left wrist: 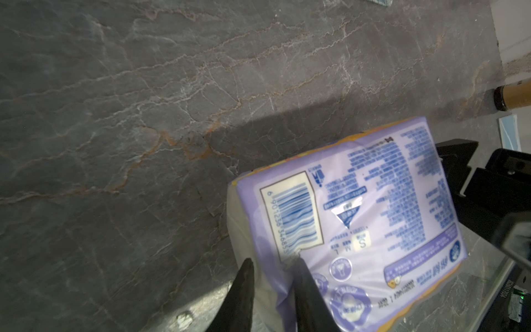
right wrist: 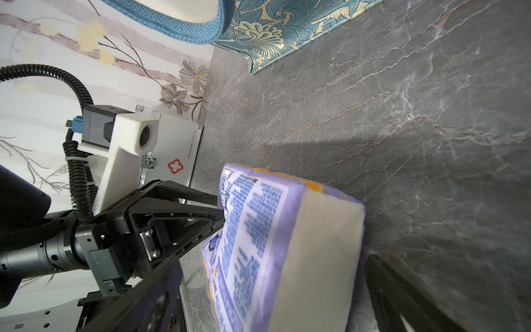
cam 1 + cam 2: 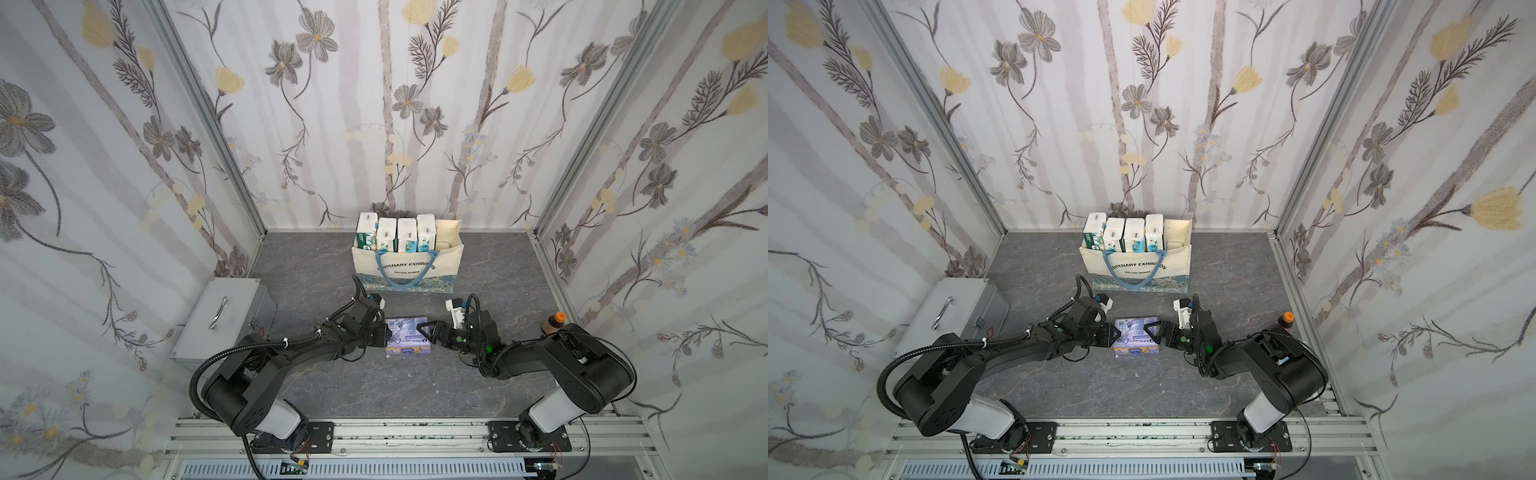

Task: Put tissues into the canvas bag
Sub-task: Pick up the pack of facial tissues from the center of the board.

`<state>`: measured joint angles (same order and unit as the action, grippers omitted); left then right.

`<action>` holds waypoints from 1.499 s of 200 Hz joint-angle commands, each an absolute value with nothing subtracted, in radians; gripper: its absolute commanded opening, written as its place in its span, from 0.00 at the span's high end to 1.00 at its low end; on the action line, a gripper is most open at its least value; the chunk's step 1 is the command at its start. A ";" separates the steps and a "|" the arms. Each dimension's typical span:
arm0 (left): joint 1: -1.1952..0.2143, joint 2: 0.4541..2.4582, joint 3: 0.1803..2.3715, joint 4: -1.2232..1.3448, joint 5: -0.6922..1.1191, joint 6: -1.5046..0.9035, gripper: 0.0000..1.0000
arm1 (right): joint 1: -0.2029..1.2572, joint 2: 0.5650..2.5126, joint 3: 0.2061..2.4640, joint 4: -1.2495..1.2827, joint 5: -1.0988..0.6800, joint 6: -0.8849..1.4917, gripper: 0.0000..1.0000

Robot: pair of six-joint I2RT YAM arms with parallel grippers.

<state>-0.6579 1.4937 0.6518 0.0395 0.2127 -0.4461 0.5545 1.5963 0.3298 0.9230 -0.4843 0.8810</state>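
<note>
A lavender tissue pack (image 3: 407, 338) (image 3: 1136, 338) lies on the dark marble table between my two grippers. My left gripper (image 3: 388, 334) (image 1: 273, 260) is shut on the pack's (image 1: 373, 207) left end, with wrapper filling the gap between its fingers. My right gripper (image 3: 428, 336) (image 2: 275, 299) stands open, its jaws wide apart on either side of the pack's (image 2: 258, 230) right end. Behind them the cream canvas bag (image 3: 407, 266) (image 3: 1136, 266) stands upright with several white tissue packs (image 3: 395, 232) on end inside; its right end holds no upright pack.
A silver metal case (image 3: 224, 316) (image 2: 172, 155) lies at the left by the wall. A small brown bottle with an orange cap (image 3: 555, 323) (image 3: 1286, 321) stands at the right edge. Patterned walls close in three sides, and a metal rail runs along the front.
</note>
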 commanded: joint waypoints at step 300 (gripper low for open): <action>-0.607 1.480 0.556 0.048 0.299 -0.408 0.78 | 0.601 1.749 0.429 1.019 -0.637 0.898 0.18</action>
